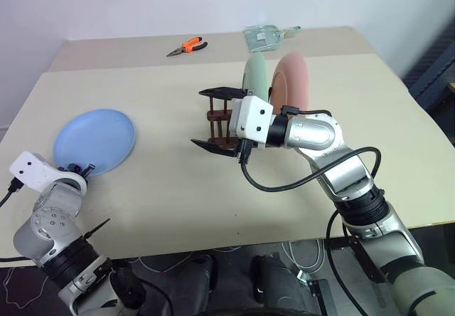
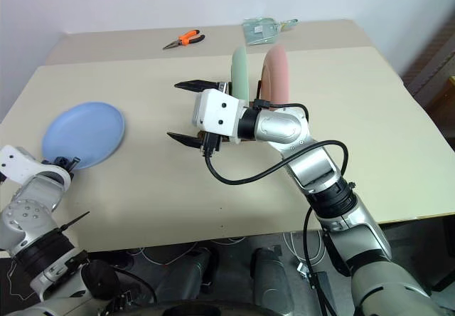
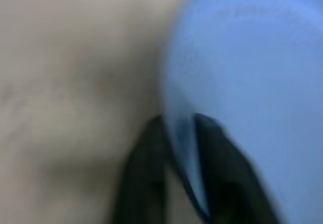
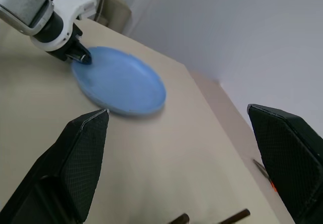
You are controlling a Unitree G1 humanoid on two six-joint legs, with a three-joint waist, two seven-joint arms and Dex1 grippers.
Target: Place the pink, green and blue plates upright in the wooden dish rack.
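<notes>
The blue plate (image 1: 96, 141) lies flat on the table's left side. My left gripper (image 1: 77, 168) is at its near rim. In the left wrist view the black fingers (image 3: 146, 183) are shut on that rim, one on each side of the edge. The green plate (image 1: 256, 77) and the pink plate (image 1: 293, 81) stand upright side by side in the wooden dish rack (image 1: 215, 117), which my right hand partly hides. My right gripper (image 1: 213, 119) hovers over the left part of the rack, open and empty, pointing toward the blue plate (image 4: 121, 85).
Orange-handled pliers (image 1: 188, 45) and a clear dustpan lie on the far table section. A black cable (image 1: 284, 184) loops under my right forearm. Bare tabletop (image 1: 163, 188) stretches between the blue plate and the rack.
</notes>
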